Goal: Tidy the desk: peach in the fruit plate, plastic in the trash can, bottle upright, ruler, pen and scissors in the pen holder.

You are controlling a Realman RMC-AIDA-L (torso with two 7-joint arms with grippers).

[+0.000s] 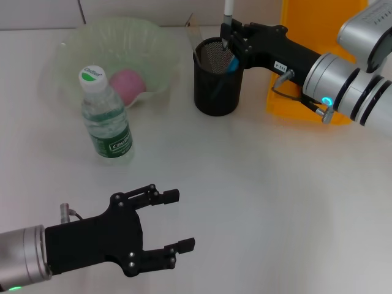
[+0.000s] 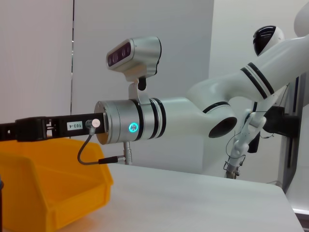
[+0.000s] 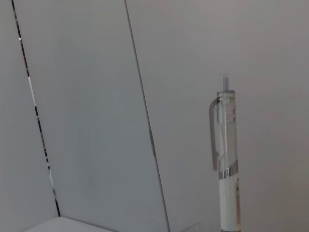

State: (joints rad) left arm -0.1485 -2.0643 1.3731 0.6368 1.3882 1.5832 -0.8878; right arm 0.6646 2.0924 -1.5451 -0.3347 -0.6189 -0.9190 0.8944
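Surface: a white table [image 1: 257, 184] is seen before a pale wall.
Right gripper [image 1: 231, 44]: its fingers are closed on a white pen [image 1: 228, 13], held upright over the black mesh pen holder [image 1: 215, 78] at upper centre of the head view.
Pen: its clip end is shown against the wall in the right wrist view [image 3: 226, 159]; its grey lower end is seen at the holder's mouth.
Left gripper [image 1: 177, 222]: held low at lower left, fingers spread wide, nothing gripped.
Bottle [image 1: 106, 117]: stood upright, cap on, left of centre.
Peach [image 1: 127, 86]: laid in the translucent fruit plate [image 1: 73, 52], upper left, just behind the bottle.
Orange bin [image 1: 294, 37]: placed upper right, behind the right arm [image 2: 159, 121].
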